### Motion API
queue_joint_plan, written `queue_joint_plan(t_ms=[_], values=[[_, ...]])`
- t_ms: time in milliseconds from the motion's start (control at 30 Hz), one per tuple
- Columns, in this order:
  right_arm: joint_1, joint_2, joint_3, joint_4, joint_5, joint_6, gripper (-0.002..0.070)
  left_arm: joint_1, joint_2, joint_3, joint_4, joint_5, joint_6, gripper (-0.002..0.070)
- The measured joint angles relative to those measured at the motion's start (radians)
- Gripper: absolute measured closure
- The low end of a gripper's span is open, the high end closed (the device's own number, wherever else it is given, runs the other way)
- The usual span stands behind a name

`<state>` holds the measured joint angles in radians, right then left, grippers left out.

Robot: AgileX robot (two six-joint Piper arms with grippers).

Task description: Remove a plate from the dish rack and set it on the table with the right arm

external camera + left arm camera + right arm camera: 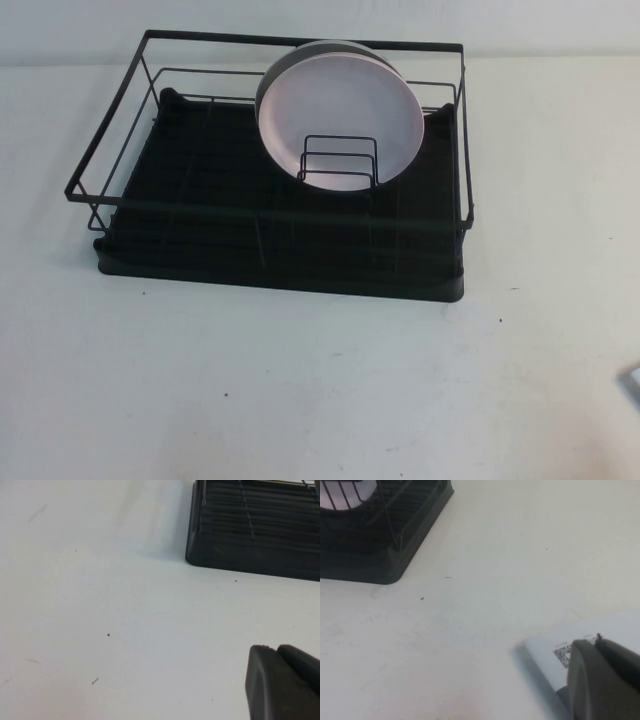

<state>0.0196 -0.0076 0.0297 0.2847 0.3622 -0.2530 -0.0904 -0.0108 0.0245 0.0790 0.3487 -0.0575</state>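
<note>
The pale pink plate [340, 108] stands on edge in the black wire dish rack [280, 272], leaning back behind the small upright wire divider [340, 137]. A sliver of the plate shows in the right wrist view [335, 492], inside the rack's corner [385, 555]. My right gripper [594, 642] is shut and empty, low over the white table [300, 390] to the right of the rack and far from the plate. My left gripper [275, 650] is shut and empty over the table, near the rack's front left corner [250, 545]. Neither gripper shows in the high view.
A grey-green plate [300, 55] stands right behind the pink one. A flat white panel with a printed code [575, 637] lies under the right gripper and shows at the high view's right edge [633, 380]. Bare table lies in front of the rack.
</note>
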Motion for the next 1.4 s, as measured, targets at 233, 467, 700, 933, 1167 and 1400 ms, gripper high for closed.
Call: queue_joint_plan(t_ms=[233,467,700,933,1167,1400], values=[[0.000,0.000,0.000,0.354,-0.078,0.000,0.0694,0.000,0.000,0.000,0.000,0.000,0.000,0.0679],[0.000,0.000,0.000,0.849,-0.241,-0.064,0.0694,0.000,0.000,0.000,0.000,0.000,0.000,0.0679],[0.000,0.007,0.000,0.903,-0.201,-0.093,0.0694,0.000,0.000,0.000,0.000,0.000,0.000,0.0679],[0.000,0.317,-0.234,0.802,-0.108,-0.156,0.0694,0.000,0.000,0.000,0.000,0.000,0.000,0.0679],[0.000,0.809,-0.690,0.703,0.048,-0.379,0.0694,0.000,0.000,0.000,0.000,0.000,0.000,0.0679],[0.000,1.270,-1.145,0.687,0.226,-0.530,0.0694,0.000,0.000,0.000,0.000,0.000,0.000,0.0679]])
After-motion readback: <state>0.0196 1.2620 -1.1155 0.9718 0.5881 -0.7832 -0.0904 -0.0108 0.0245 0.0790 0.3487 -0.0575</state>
